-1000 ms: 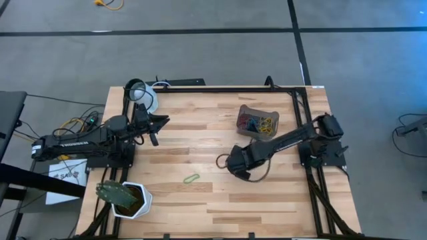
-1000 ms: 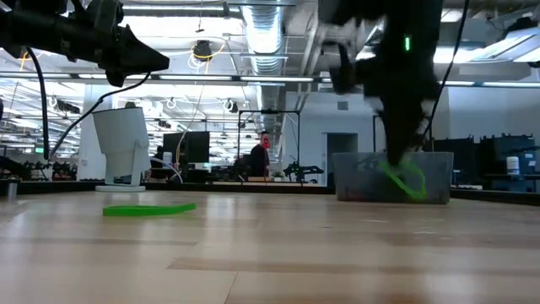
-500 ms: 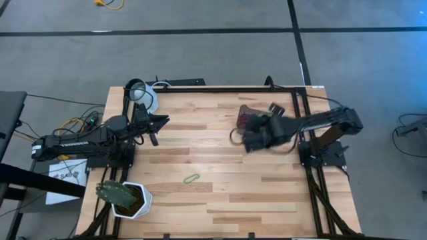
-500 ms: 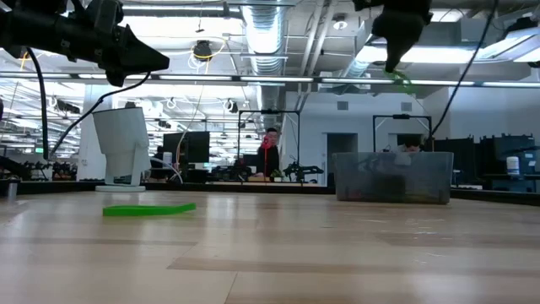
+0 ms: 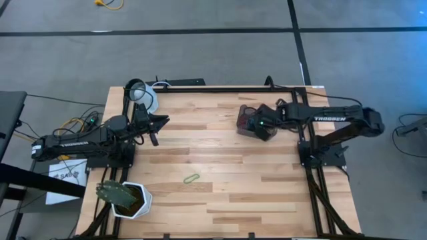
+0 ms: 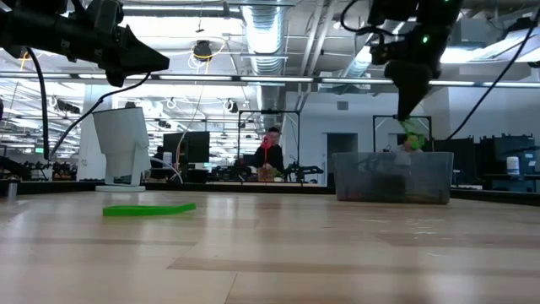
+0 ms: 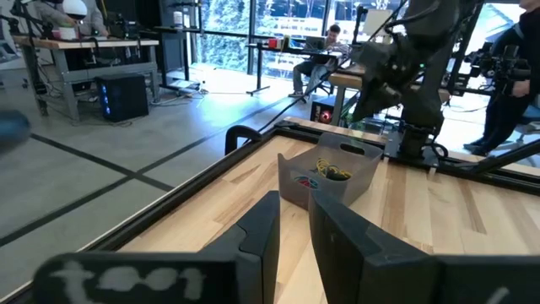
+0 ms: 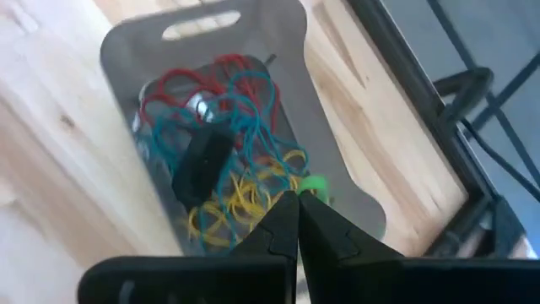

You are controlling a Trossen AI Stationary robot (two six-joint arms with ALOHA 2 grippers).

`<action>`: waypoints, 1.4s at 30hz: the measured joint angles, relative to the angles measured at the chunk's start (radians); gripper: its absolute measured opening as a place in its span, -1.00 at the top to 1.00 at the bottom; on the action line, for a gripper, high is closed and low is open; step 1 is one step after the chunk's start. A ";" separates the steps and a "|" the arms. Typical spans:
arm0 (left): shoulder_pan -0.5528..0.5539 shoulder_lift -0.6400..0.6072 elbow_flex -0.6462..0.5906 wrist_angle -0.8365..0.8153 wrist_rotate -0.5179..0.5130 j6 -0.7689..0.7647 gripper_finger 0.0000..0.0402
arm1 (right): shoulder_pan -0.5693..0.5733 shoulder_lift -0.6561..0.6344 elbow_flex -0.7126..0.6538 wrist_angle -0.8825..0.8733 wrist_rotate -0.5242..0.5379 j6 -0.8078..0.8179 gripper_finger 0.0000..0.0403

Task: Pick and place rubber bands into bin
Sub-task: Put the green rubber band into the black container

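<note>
Two arms working at one wooden desk (image 5: 220,193). Right end effector (image 8: 297,205) hovering over the bin (image 5: 245,113), fingers pressed together and pinching a green band (image 8: 315,184) at the tips. Left end effector (image 7: 291,221) waiting off to the bin's left, fingers slightly spread, gripping nothing.

One bin, sitting toward the desk's far right edge. Bands (image 8: 228,169) inside it lying tangled, red, blue and yellow, too many to count. One more green band (image 5: 191,178) lying loose on the desk, well apart from the bin, toward the near side. One white cup (image 5: 148,98) standing far left of the bin, one potted plant (image 5: 123,197) at the near-left corner.

Beyond the bin, an open workshop with ceiling lights and a person (image 6: 270,156) moving about. A dark lump among the bands proving hard to make out.
</note>
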 joint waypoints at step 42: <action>0.000 0.000 0.000 0.000 0.049 -0.071 0.73 | -0.175 0.013 -0.263 0.306 -0.201 0.046 0.66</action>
